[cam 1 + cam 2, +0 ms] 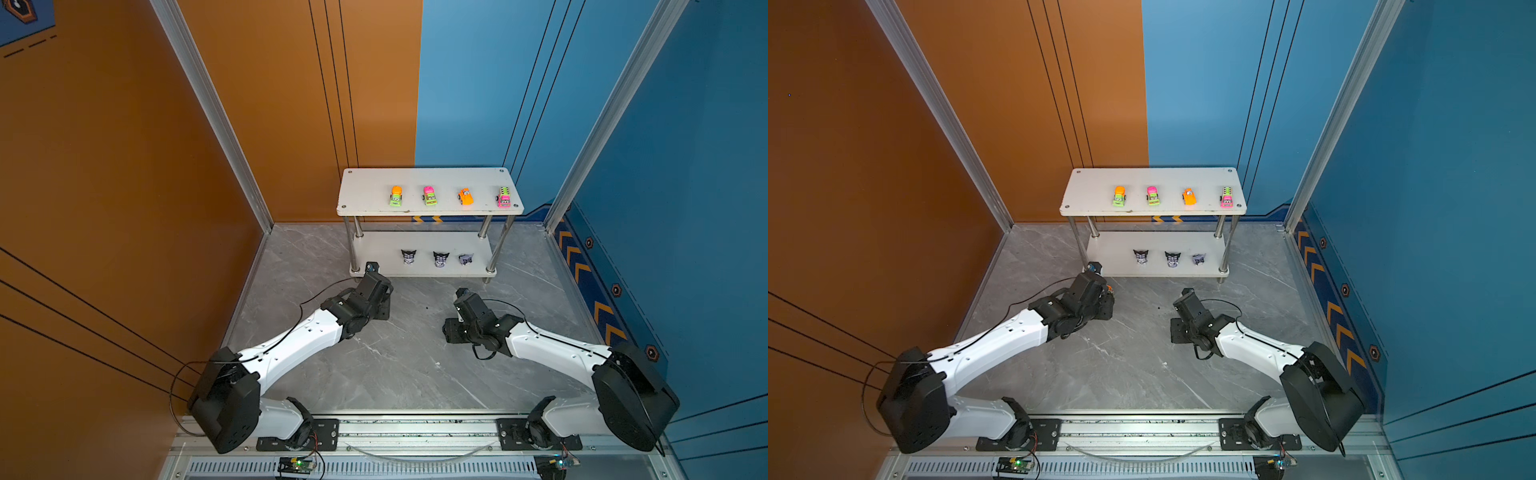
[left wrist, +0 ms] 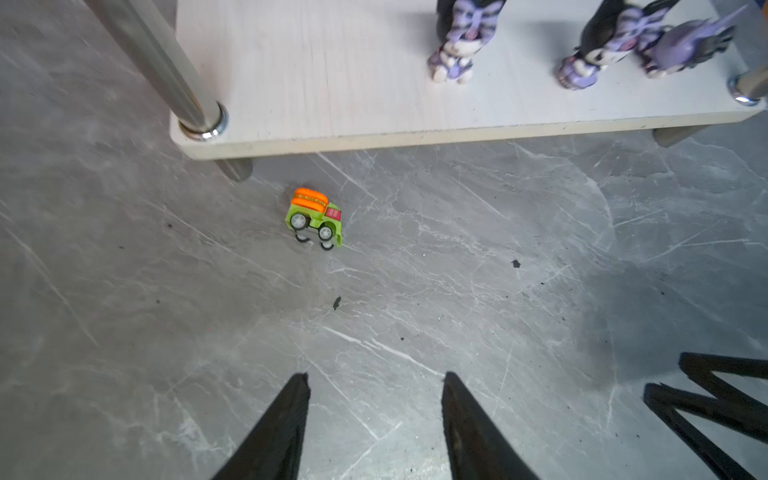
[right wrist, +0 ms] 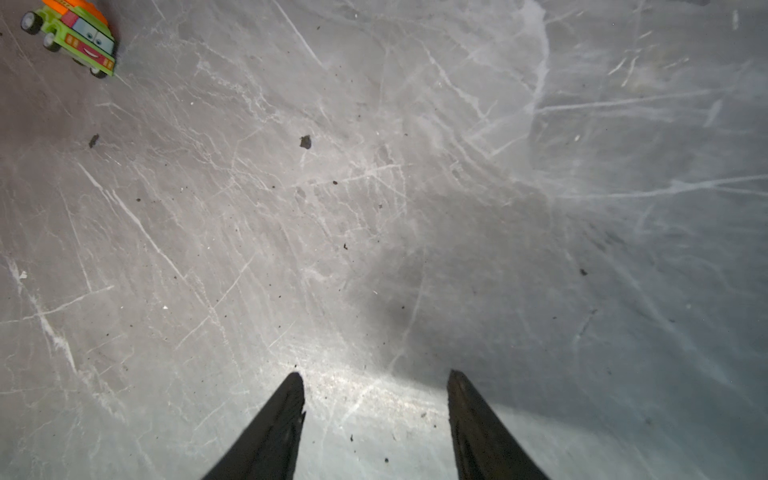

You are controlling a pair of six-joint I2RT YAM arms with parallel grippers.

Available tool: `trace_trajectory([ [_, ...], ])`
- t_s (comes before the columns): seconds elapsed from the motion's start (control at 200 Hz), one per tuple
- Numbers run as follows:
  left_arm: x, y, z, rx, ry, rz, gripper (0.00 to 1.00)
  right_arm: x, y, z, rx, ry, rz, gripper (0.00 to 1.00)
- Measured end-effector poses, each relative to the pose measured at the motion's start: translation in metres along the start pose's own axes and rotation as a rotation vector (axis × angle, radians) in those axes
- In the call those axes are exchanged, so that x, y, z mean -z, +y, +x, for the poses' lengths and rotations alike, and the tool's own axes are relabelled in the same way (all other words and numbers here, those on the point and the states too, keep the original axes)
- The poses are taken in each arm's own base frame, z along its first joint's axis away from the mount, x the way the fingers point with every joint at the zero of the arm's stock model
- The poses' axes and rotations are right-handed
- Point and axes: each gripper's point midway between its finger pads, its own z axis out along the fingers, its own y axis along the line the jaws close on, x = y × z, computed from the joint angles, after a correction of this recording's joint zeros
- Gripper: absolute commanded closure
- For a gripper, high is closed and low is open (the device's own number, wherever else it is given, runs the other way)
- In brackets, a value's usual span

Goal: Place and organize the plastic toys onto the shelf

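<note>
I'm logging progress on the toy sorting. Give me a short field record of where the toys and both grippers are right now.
top board: four cars
lower board: three figurines
floor: green-orange car, in front of the lower board
left gripper: open, empty
right gripper: open, empty
still to place: one car

Floor (image 1: 395, 374) between the arms is bare. One toy car (image 2: 314, 218) lies just before the shelf (image 1: 430, 212), near its front left post (image 2: 166, 70). Upper board (image 1: 361, 195): left end free. Lower board (image 1: 378, 249): left half free; figurines (image 1: 440, 258) occupy the right.
</note>
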Motion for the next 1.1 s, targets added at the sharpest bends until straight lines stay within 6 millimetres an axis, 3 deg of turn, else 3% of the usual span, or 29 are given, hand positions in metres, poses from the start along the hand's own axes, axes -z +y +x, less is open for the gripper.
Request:
trace_trajectory([
  [0.11, -0.022, 0.005, 0.005, 0.042, 0.016, 0.008, 0.44, 0.000, -0.002, -0.001, -0.002, -0.004, 0.007, 0.42],
  [0.235, -0.044, 0.005, 0.012, 0.075, 0.032, 0.022, 0.77, 0.000, -0.003, -0.002, -0.001, -0.005, 0.007, 0.53],
  [0.35, -0.057, 0.002, 0.013, 0.081, 0.028, 0.037, 0.94, -0.001, -0.004, -0.003, -0.014, -0.009, 0.009, 0.63],
  [0.465, -0.067, 0.003, 0.011, 0.098, 0.029, 0.038, 1.00, -0.004, -0.006, -0.002, -0.014, -0.001, 0.014, 0.66],
  [1.101, -0.108, 0.036, -0.023, 0.123, -0.007, -0.087, 1.00, -0.008, -0.010, 0.002, -0.018, 0.011, 0.023, 0.67],
])
